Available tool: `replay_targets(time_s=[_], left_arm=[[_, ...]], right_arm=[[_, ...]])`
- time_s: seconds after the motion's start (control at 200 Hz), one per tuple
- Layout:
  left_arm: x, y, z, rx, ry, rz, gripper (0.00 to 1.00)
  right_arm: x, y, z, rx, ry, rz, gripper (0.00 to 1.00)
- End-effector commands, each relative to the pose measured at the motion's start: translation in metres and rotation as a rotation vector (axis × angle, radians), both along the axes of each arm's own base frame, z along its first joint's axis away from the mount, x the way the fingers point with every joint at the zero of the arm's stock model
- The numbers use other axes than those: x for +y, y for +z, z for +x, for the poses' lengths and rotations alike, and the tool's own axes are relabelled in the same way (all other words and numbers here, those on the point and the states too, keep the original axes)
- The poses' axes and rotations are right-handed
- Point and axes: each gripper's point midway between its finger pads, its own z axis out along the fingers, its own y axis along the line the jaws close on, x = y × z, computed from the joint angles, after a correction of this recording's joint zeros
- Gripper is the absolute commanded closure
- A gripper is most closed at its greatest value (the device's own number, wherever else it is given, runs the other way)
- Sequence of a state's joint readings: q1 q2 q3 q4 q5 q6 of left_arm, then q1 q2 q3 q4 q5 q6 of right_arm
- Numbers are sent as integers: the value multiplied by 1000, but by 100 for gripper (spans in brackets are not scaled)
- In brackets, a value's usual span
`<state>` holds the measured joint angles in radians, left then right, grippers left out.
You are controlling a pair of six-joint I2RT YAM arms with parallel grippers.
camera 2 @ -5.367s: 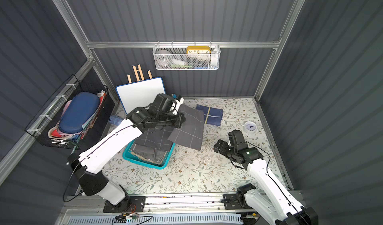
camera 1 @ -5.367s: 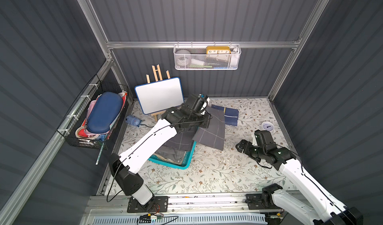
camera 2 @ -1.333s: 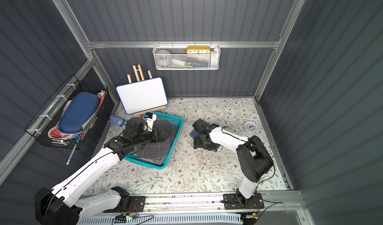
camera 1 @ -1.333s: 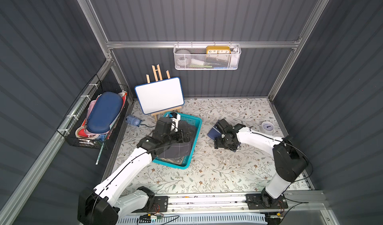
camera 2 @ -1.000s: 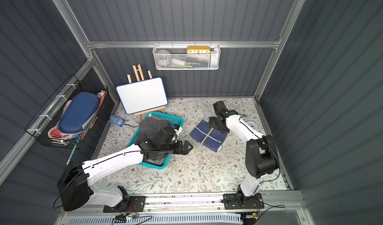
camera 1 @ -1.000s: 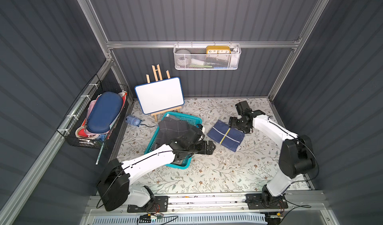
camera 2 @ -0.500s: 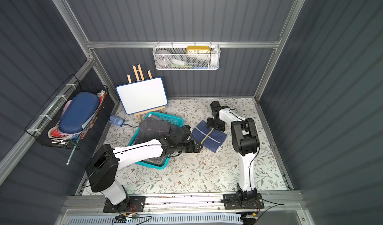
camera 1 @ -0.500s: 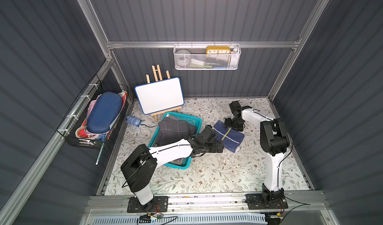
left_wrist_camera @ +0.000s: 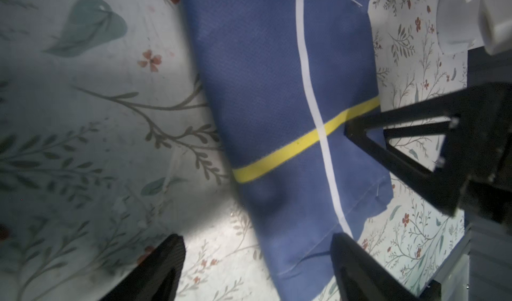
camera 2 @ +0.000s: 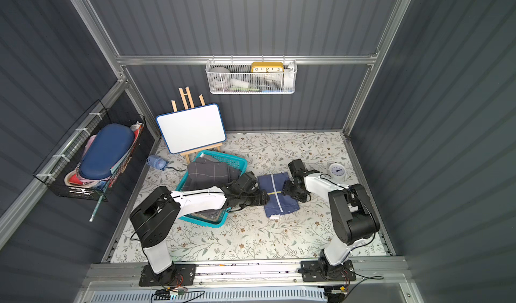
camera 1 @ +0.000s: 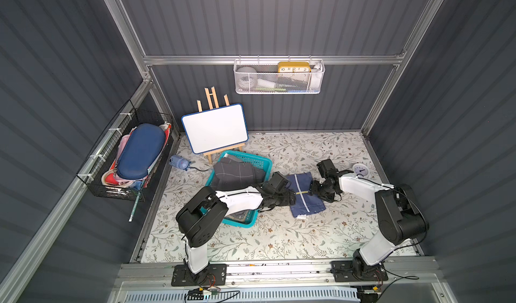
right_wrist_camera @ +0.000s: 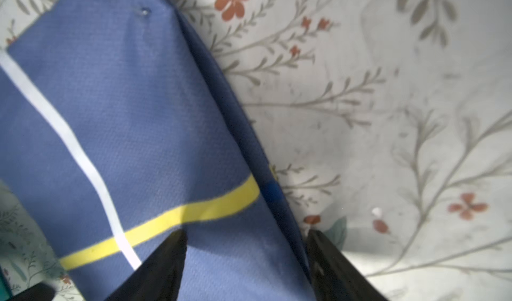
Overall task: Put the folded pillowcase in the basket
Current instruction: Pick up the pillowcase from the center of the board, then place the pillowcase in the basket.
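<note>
The left pincer [left_wrist_camera: 256, 247] gapes wide. One finger [left_wrist_camera: 163, 272] is over the bare cover and the other is over the cloth, so a long edge of the folded pillowcase [left_wrist_camera: 277, 91] lies between them. Whether they touch it I cannot tell, and nothing is clamped. The right pincer [right_wrist_camera: 246, 237] faces it from the opposite long edge, also with its jaws well apart. One finger [right_wrist_camera: 166, 263] lies over the blue cloth and the other beside the fold.

In both top views the pillowcase [camera 1: 305, 197] [camera 2: 276, 195] lies flat on the table between the two pincers, outside the basket [camera 1: 251, 159] [camera 2: 223, 158]. The basket sits just behind the left pincer [camera 1: 290, 199] on its arm's side, well away from the right pincer [camera 1: 314, 188].

Counted:
- two arms and two pincers
- one blue pillowcase with a white and a yellow stripe
- one teal basket holding one grey checked cloth [camera 1: 237, 173]
- one whiteboard [camera 1: 215, 128] on an easel beyond the basket
- one small round dial [camera 1: 361, 171] behind the right pincer
- one white mesh basket [camera 1: 279, 88] on the back wall
- one black wire basket [camera 1: 111, 192] on the side wall

The table [camera 1: 279, 237] wears a pale cover printed with leaves and small flowers — the walls are dark grey ribbed panels in aluminium framing.
</note>
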<state>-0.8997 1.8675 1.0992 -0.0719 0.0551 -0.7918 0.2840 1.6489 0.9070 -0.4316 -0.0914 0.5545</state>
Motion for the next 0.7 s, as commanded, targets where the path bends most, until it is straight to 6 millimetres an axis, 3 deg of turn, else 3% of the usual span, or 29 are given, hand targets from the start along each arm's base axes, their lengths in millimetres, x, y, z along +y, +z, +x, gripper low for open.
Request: replay_targets(time_s=[0.0, 0.145, 0.27, 0.36, 0.59, 0.615, 0.695], left_arm=[[-18, -7, 6, -6, -54, -34, 16], [-25, -23, 11, 22, -51, -5, 18], [-29, -39, 13, 48, -49, 23, 27], [-30, -45, 15, 57, -44, 38, 39], [-14, -22, 27, -17, -11, 134, 70], [-20, -6, 34, -46, -9, 124, 72], [-14, 13, 38, -79, -17, 164, 81]], right_arm=[[7, -15, -12, 37, -39, 56, 27], [14, -16, -16, 38, -38, 95, 29], [22, -18, -20, 42, -28, 118, 32], [28, -18, -24, 40, -17, 125, 33], [10, -5, -27, -6, -47, 38, 33], [8, -2, -26, -17, -48, 24, 33], [1, 10, -26, -45, -49, -5, 31]])
